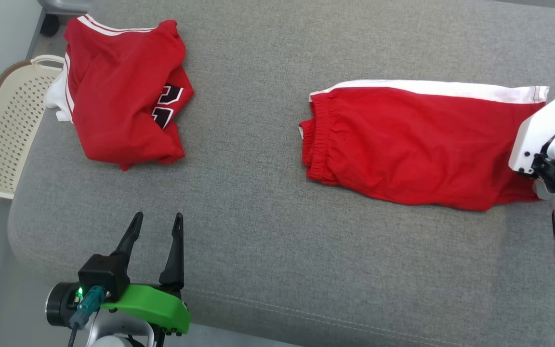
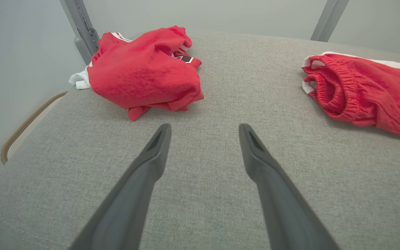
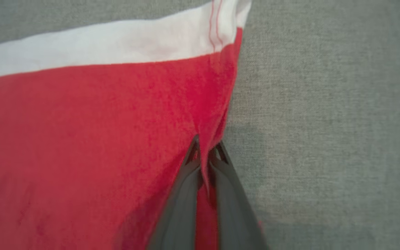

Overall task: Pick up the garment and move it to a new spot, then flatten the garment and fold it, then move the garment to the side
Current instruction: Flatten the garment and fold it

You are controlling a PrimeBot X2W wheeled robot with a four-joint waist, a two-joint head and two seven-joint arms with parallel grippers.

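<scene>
One grey cushion [image 1: 258, 241]: shorts [image 1: 417, 144], jersey [image 1: 123, 96]; basket [image 1: 3, 135] beside left edge.

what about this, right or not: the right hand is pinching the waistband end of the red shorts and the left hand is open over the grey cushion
No. The right hand is shut on the leg-hem end of the red shorts, not the waistband end; the head view shows the waistband at the opposite end. The left hand is open over the grey cushion.
</scene>
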